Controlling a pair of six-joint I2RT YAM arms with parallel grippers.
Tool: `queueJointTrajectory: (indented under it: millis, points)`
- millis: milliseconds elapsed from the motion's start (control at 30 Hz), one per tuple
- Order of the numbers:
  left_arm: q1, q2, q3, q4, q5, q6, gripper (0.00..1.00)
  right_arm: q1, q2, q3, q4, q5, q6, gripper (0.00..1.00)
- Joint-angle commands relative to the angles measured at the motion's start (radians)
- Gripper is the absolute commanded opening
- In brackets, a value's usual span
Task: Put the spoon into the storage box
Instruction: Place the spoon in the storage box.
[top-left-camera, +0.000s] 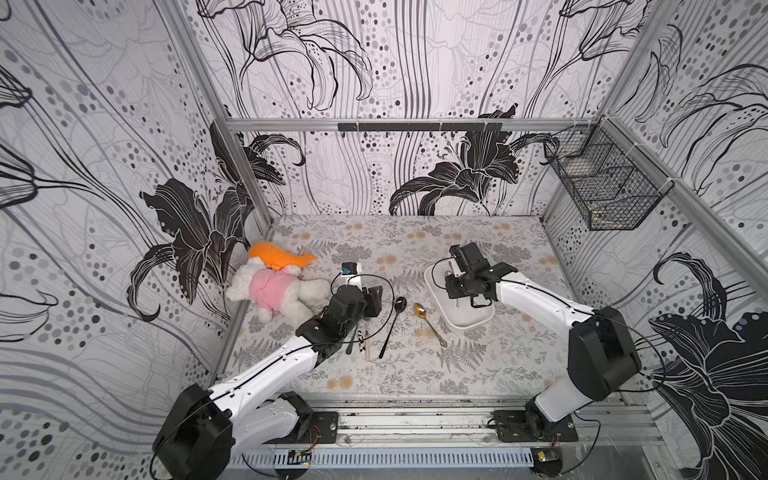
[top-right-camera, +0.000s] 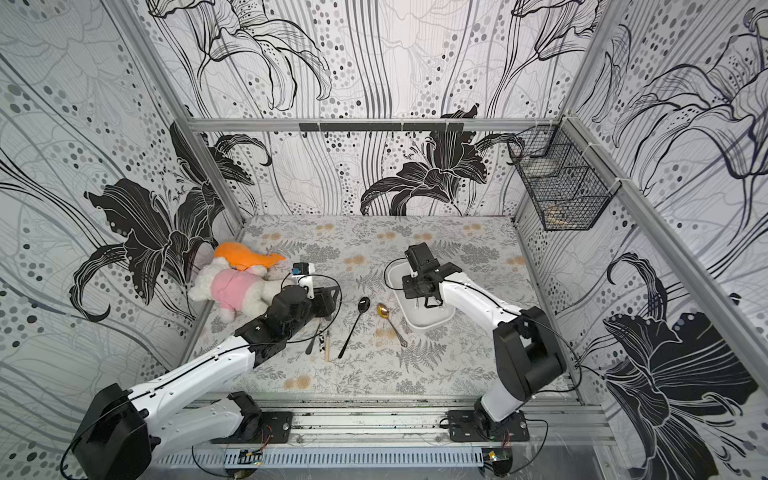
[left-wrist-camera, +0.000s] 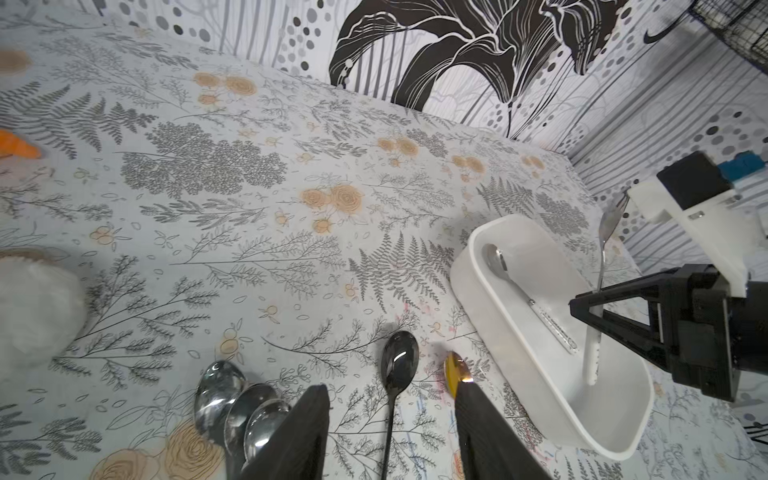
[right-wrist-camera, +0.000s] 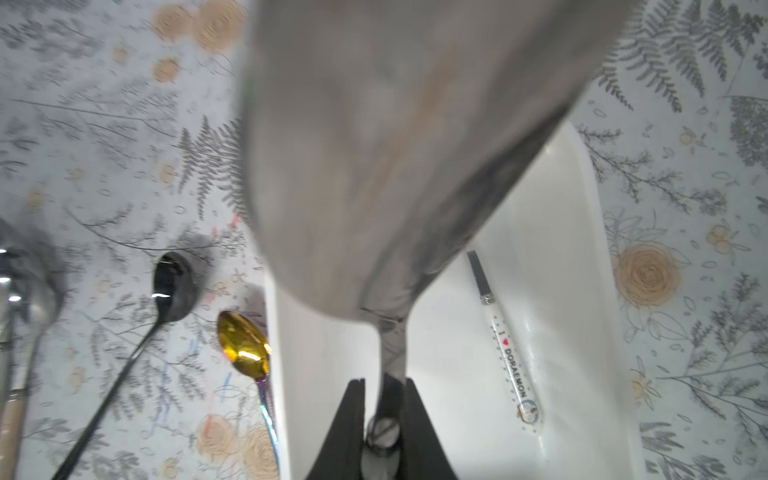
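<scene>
Spoon (right-wrist-camera: 395, 166) clamped in right gripper (right-wrist-camera: 383, 382) over storage box (left-wrist-camera: 490, 328); left gripper (left-wrist-camera: 392, 386) open beside black spoon (left-wrist-camera: 400, 357).

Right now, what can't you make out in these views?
- Right wrist view: head of the held utensil is blurred, too near the lens, and hides much of the storage box.
- Top views: right gripper covers the box's contents.
- Top views: left arm hides the three spoons' bowls.
- Wire basket: contents too small behind mesh.

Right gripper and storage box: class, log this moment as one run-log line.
right gripper: shut on white-handled metal utensil | over shallow white plastic storage box | left gripper: open by long black spoon
</scene>
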Motion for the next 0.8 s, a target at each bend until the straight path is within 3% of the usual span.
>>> queueJointTrajectory:
  millis: [0,533,767]
  points:
    - [0.005,0.002,0.011,-0.027,-0.045,-0.001,0.55,0.0,0.066,0.054,-0.087,0.091,-0.025,0.0]
    - [0.005,0.027,0.013,-0.047,-0.068,-0.014,0.56,0.043,0.304,0.188,-0.17,0.233,-0.059,0.0]
    - [0.005,0.023,0.021,-0.065,-0.088,-0.004,0.56,0.048,0.361,0.222,-0.189,0.246,-0.067,0.09]
